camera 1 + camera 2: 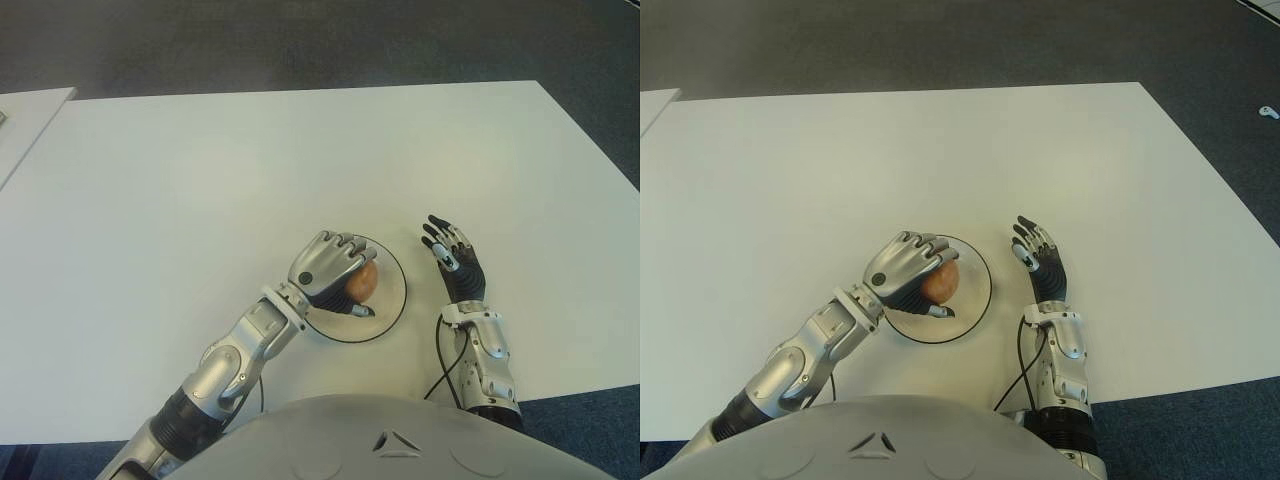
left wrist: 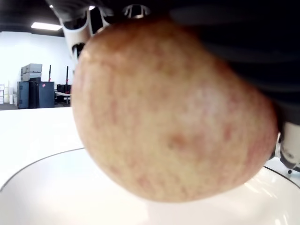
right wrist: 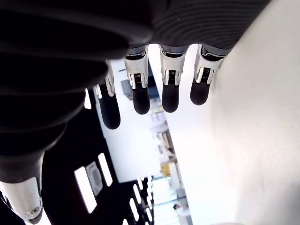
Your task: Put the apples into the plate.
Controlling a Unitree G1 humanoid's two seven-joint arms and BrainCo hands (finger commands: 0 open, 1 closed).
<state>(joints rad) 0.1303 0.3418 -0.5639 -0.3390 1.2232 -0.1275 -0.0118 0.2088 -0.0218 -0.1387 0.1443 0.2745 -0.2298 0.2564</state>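
Smooth mottled apple (image 2: 168, 117), glossy white plate (image 1: 392, 300), matt white table (image 1: 200, 180).

One apple (image 1: 362, 282). One round white plate (image 1: 392, 297). One white table (image 1: 200, 180). Two robot hands: left hand (image 1: 328, 268), right hand (image 1: 452, 256).

Large indoor lab or workshop hall: plain white table (image 1: 200, 180) on dark grey carpet (image 1: 300, 40), white walls, ceiling strip lights (image 2: 46, 26), dark cabinets (image 2: 35, 93) and stacked equipment cases (image 2: 31, 71) along far wall.
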